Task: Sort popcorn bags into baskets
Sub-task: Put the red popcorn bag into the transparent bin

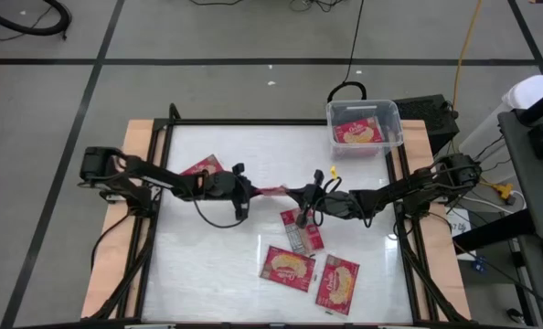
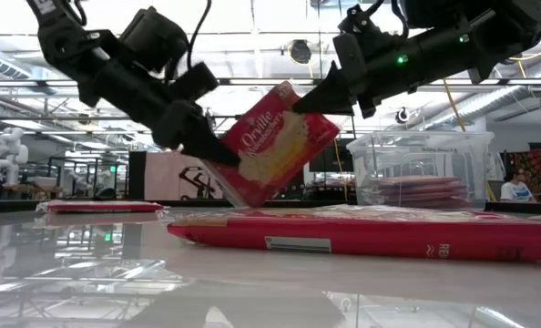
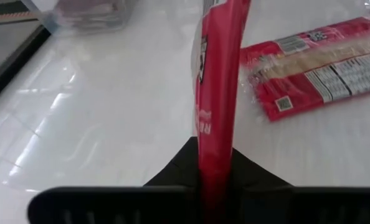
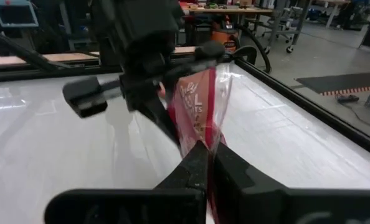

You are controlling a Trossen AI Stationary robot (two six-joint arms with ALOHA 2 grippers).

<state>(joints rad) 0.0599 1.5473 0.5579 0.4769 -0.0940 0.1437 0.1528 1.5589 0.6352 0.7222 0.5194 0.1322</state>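
One red popcorn bag (image 2: 275, 146) hangs in the air over the middle of the table, between my two grippers; it also shows in the high view (image 1: 271, 191). My left gripper (image 1: 249, 190) is shut on its left end. My right gripper (image 1: 303, 194) is shut on its right end. The clear plastic basket (image 1: 364, 126) stands at the far right corner with a bag (image 1: 356, 132) lying inside. Other bags lie flat on the table: one under my left arm (image 1: 203, 167), one showing its greyish back (image 1: 302, 228), and two near the front (image 1: 287, 267) (image 1: 335, 281). My left gripper pinches the bag's lower left corner (image 2: 220, 169) between its two fingers, coming slanting down from the table's left. In the left wrist view the bag stands edge-on out of the fingers (image 3: 215, 155). The bag is tilted and clear of the table. My right gripper pinches the bag's upper right corner (image 2: 307, 105) between its two fingers, coming from the table's right and slightly above. The bag's end shows right at the fingers in the right wrist view (image 4: 205, 140). The bag is lifted clear, slanting down toward my left gripper.
A black box (image 1: 427, 114) stands off the table's far right corner behind the basket. A bag (image 2: 362, 232) lies on the table just below the held one. The table's left half in front of my left arm is bare white surface (image 1: 198, 265).
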